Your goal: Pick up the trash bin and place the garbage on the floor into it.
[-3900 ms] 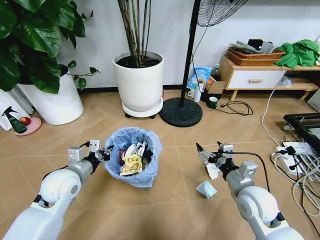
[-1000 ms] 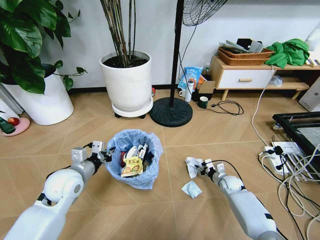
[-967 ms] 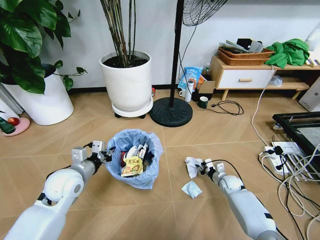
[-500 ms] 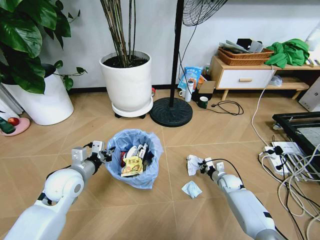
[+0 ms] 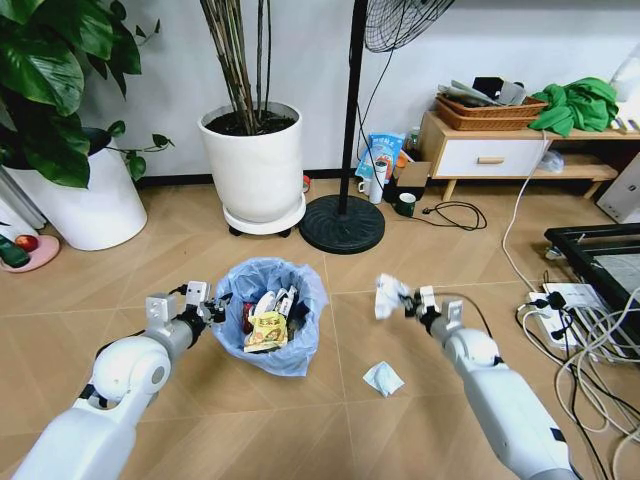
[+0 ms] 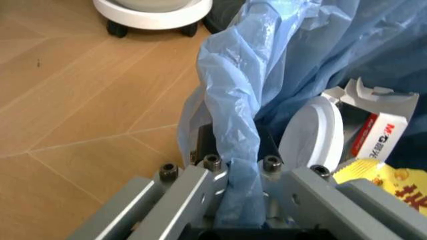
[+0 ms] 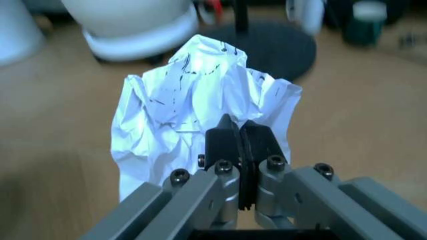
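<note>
Black pads of my right gripper (image 7: 240,137) are pressed together on a crumpled white paper (image 7: 200,115), creased and flecked with dark ink marks, which fans out stiffly beyond my fingertips. I hold it by one edge, clear of the floor (image 5: 420,410), so that I judge it ready to be carried across to the trash bin (image 5: 268,318), which sits to the left of it over the chevron wood boards.

My left gripper (image 6: 233,182) is pinched on the bin's rim, with the thin, crinkled light-blue plastic bag (image 6: 233,115) bunched between the metal fingers; that grip keeps the small round bin steady and its mouth open. Inside lie a white round lid (image 6: 310,137), a white carton with red print (image 6: 380,135) and a yellow wrapper (image 5: 263,330).

One more piece of garbage, a small crumpled tissue (image 5: 383,378), lies on the floor between the bin and my right arm, near neither gripper.
</note>
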Robot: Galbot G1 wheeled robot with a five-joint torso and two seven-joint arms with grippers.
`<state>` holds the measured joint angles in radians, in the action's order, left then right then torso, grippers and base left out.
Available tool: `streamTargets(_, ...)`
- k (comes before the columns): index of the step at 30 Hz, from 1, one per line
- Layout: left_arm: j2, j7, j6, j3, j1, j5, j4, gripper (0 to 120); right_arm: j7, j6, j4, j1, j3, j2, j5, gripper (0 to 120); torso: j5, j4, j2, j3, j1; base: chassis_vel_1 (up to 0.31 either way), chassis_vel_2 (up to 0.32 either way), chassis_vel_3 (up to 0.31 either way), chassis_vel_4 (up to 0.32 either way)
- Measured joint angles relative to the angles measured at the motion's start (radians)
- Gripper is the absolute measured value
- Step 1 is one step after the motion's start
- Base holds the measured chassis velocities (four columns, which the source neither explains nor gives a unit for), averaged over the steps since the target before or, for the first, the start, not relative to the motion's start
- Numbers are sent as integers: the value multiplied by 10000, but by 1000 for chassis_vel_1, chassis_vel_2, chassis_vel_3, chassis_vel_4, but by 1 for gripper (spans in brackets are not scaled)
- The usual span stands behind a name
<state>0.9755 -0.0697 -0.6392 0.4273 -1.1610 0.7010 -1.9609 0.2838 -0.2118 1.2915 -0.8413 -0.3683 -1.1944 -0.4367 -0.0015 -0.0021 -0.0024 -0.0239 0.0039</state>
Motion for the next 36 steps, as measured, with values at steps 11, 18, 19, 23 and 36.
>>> streamTargets(11,-36,70,-51,-19,60,57,107,0,139,-768,2602,570,896,758,-1281,0,7,0,0,-1,0,0,0,0,0)
streamTargets(18,-42,114,-72,-62,109,144,208,0,54,-1118,4760,667,1997,1395,-1995,0,5,0,0,0,0,0,0,0,0)
streamTargets(19,-42,114,-72,-62,109,144,208,0,54,-1118,4760,667,1997,1395,-1995,0,5,0,0,0,0,0,0,0,0)
streamTargets(23,-25,121,-81,-145,172,177,267,0,-17,-1398,5791,707,2695,1720,-2447,0,5,-1,0,0,0,0,0,0,0)
streamTargets(36,2,120,-87,-366,333,209,394,0,153,-1590,6815,15,3584,2269,-2531,0,7,-2,0,0,0,0,0,0,0)
